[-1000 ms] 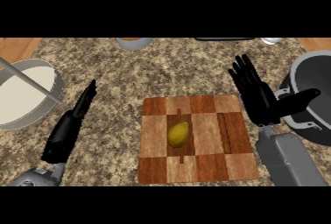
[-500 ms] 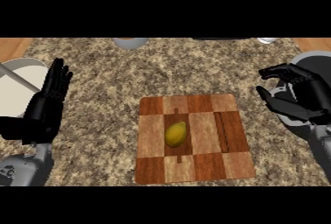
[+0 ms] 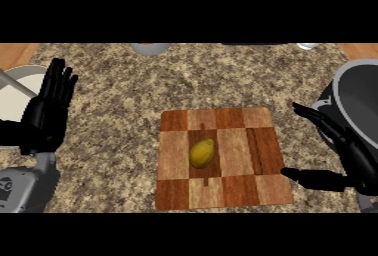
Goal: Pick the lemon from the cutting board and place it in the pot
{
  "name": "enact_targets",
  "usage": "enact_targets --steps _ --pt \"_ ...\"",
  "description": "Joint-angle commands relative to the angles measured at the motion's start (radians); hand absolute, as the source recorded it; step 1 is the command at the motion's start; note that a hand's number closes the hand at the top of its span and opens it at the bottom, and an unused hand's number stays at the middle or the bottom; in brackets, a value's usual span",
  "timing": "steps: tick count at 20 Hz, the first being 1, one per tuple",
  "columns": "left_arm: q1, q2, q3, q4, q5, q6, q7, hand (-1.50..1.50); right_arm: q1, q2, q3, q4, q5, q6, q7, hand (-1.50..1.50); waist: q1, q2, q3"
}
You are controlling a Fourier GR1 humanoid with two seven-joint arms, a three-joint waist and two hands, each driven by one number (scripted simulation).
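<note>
A yellow lemon (image 3: 202,153) lies near the middle of a checkered wooden cutting board (image 3: 255,145) on a speckled stone counter (image 3: 111,150). Its long axis runs almost straight away from the robot, and the pointed far tip leans slightly to the right.

The right hand (image 3: 353,159) hangs just off the board's right edge, apart from the lemon. Its fingers are straight and spread with the thumb held wide, and it grasps nothing. A dark pot (image 3: 341,85) stands behind it at the view's right edge. The left hand (image 3: 46,112) rests at the left, released, fingers up.

The step in hand looks like the reach. It should go best if the right hand comes over the lemon from the right and closes across its narrow width, not along its length, so the fruit cannot roll or slip out endways.
</note>
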State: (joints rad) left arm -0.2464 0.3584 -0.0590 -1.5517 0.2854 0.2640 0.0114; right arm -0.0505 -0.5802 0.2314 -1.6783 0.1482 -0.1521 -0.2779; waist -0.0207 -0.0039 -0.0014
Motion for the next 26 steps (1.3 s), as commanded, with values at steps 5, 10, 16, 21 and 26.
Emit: enact_targets --steps 5,10,16,21,26 --pt "0.030 -0.029 -0.014 -0.024 -0.012 -0.007 -0.005 0.00 0.042 -0.091 0.171 -0.251 0.248 0.089 0.390 -1.50 0.015 -0.001 -0.001" --pt "0.005 -0.021 0.015 0.010 -0.007 -0.044 -0.013 0.00 -0.119 -0.019 0.252 -0.332 0.311 0.235 0.694 -1.50 0.027 0.003 0.000" --pt "-0.037 -0.021 0.029 -0.006 -0.008 -0.052 0.038 0.00 -0.235 0.173 0.365 -0.245 0.370 0.333 0.917 -1.50 0.029 0.002 0.001" --pt "-0.021 -0.080 0.024 0.025 -0.050 -0.043 -0.013 0.00 -0.215 0.243 0.345 -0.074 0.415 0.340 0.840 -1.50 0.024 0.004 0.001" --pt "-0.030 -0.075 0.055 0.037 -0.071 -0.073 0.018 0.00 -0.155 0.317 0.380 -0.055 0.504 0.333 0.797 -1.50 0.020 0.004 0.001"
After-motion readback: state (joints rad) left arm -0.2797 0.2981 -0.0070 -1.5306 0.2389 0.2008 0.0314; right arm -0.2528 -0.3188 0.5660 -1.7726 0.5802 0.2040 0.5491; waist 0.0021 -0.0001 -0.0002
